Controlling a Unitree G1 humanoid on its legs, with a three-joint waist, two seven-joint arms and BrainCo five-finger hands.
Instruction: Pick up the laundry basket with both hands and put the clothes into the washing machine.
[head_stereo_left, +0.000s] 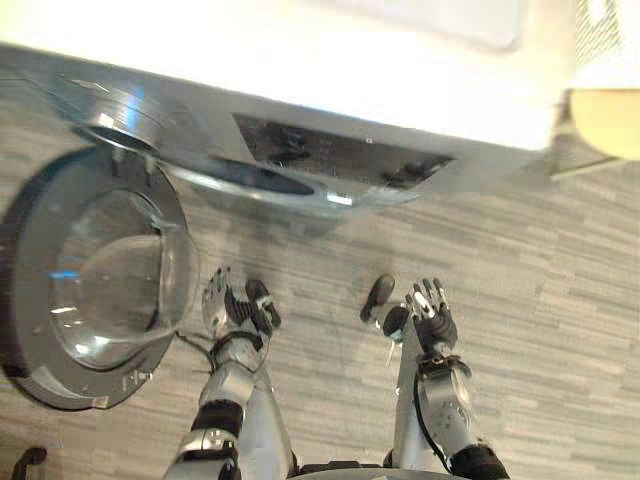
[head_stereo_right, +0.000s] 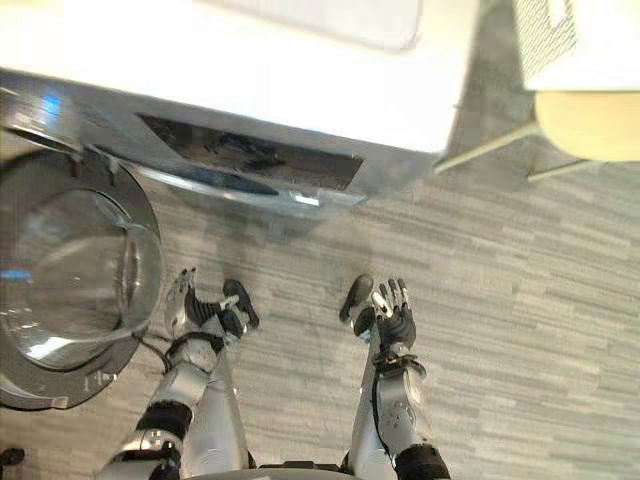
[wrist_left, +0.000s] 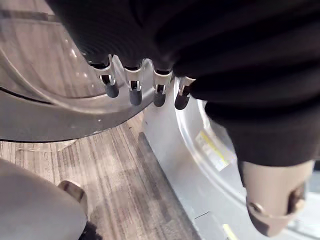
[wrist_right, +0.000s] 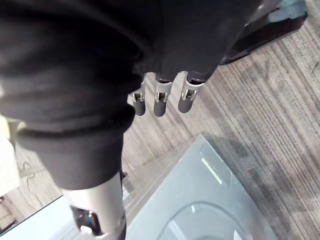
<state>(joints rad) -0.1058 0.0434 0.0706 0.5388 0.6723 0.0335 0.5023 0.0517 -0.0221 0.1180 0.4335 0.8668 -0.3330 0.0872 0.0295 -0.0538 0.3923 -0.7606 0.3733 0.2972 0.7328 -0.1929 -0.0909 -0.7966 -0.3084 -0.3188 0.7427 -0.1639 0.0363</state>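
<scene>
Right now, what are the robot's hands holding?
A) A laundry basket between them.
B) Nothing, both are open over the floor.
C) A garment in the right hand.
B: the left hand and the right hand show relaxed fingers above the floor, with nothing in either; the washing machine door stands open beside the left hand.

The washing machine (head_stereo_left: 300, 70) was cut off by the top edge, and its white top was glared out, with no detail readable. Marks on the dark panel (head_stereo_left: 330, 158) on its front were too small to make out. The drum opening (head_stereo_left: 250, 180) was seen edge-on (interior hidden). The open door (head_stereo_right: 60, 290) was cut by the left edge. A white perforated container (head_stereo_right: 560, 40) ran off the top and right edges, its contents hidden; whether it was the laundry basket could not be told. The pale seat (head_stereo_right: 590, 125) below it was cut at the right edge.
</scene>
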